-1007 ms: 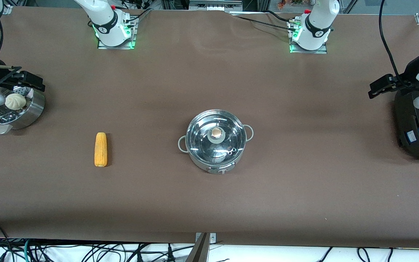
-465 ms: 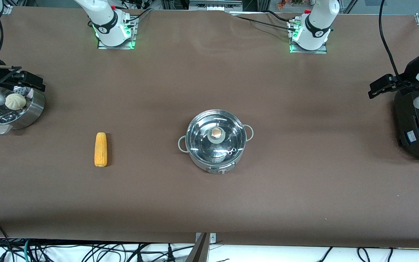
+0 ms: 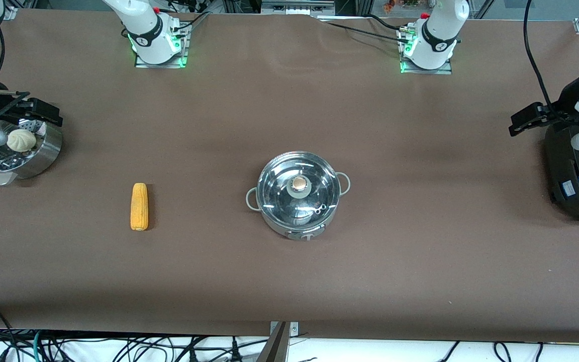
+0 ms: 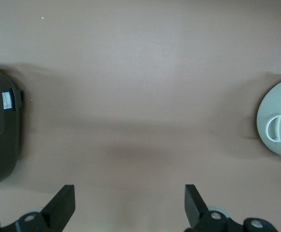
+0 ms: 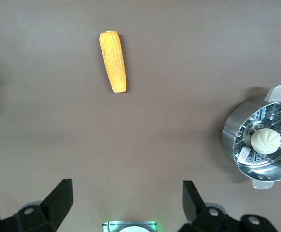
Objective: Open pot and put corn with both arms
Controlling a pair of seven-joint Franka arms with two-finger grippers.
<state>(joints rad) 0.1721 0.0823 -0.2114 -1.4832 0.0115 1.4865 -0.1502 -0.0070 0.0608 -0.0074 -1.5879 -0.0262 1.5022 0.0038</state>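
steel pot [image 3: 298,193] sits mid-table in the front view, lid on, corn [image 3: 139,206] well apart toward the right arm's end. left wrist view: left gripper [image 4: 130,205] spread wide over bare table; i'd centre it on the knob. right wrist view: right gripper [image 5: 127,203] wide too, empty; i'd straddle the cob crosswise.

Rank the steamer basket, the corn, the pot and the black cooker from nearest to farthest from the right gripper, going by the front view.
1. The steamer basket, at the right arm's end of the table, directly by the open right gripper.
2. The corn, lying between the basket and the pot.
3. The pot, mid-table, lid on.
4. The black cooker, at the left arm's end.
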